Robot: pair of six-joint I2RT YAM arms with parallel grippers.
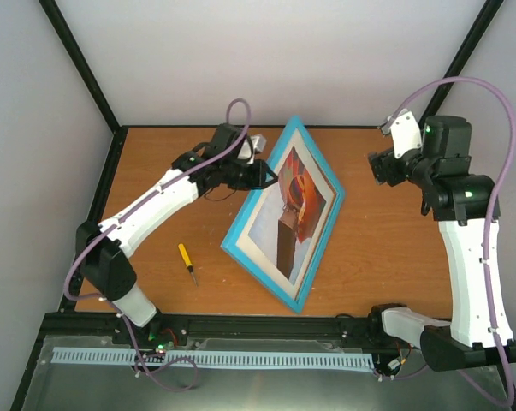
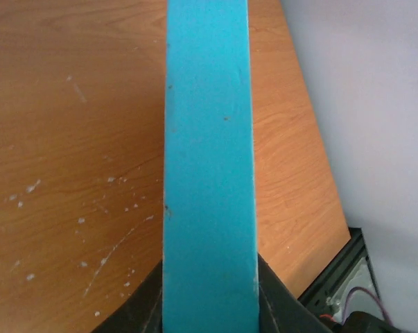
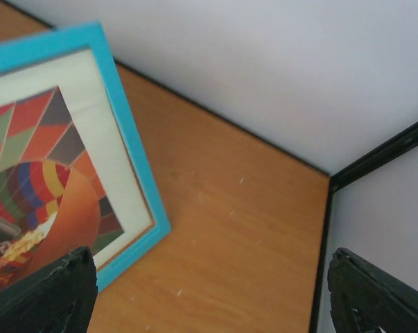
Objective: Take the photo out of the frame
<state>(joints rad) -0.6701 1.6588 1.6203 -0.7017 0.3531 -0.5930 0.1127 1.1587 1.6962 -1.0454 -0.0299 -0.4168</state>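
1. The frame was a thin turquoise rectangle with a flat, matte face. It was tilted over the middle of the table, a smooth orange-brown wood-grain board flecked with pale marks.
2. Inside the frame sat a pale mat, and within that the photo, a paper print of a balloon in red, orange, yellow and grey panels above a brown basket.
3. In my right wrist view an orange part of the print bowed outward, but I could not tell whether it had come loose from the frame there.
4. My left gripper was clamped on the frame's far-left edge. In its wrist view the turquoise strip ran straight up between my two dark fingers, which pressed on it from either side.
5. My right gripper hung to the right of the frame, apart from it, with its jaws spread wide and nothing in them. The black fingers showed bare table between them.
6. A small screwdriver with a yellow handle lay flat on the table, left of the frame.
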